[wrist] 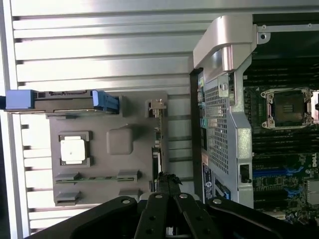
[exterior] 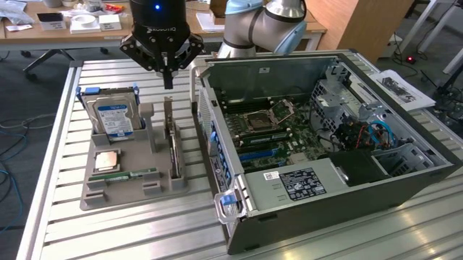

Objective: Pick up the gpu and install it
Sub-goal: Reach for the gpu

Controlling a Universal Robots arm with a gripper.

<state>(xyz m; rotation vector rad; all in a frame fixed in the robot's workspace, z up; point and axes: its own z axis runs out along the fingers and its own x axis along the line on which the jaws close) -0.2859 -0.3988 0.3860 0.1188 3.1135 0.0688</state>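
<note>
Fingers (exterior: 168, 78) of the gripper (exterior: 168, 85) are pinched together on nothing, poised above the gpu (exterior: 173, 146) and apart from it. That card stands on edge in its slot along the holder (exterior: 123, 197) edge that faces the open computer case (exterior: 326, 179) (the hard drive (exterior: 112, 116) stands at the opposite edge). By my reading the task is barely begun: the card is neither grasped nor lifted, and the motherboard (exterior: 268, 135) carries no card yet.

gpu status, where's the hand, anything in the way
Hand shut, empty, above the thin flat black gpu card. Card standing on edge in grey plastic holder tray, not lifted. Open grey metal computer case close beside it.
</note>
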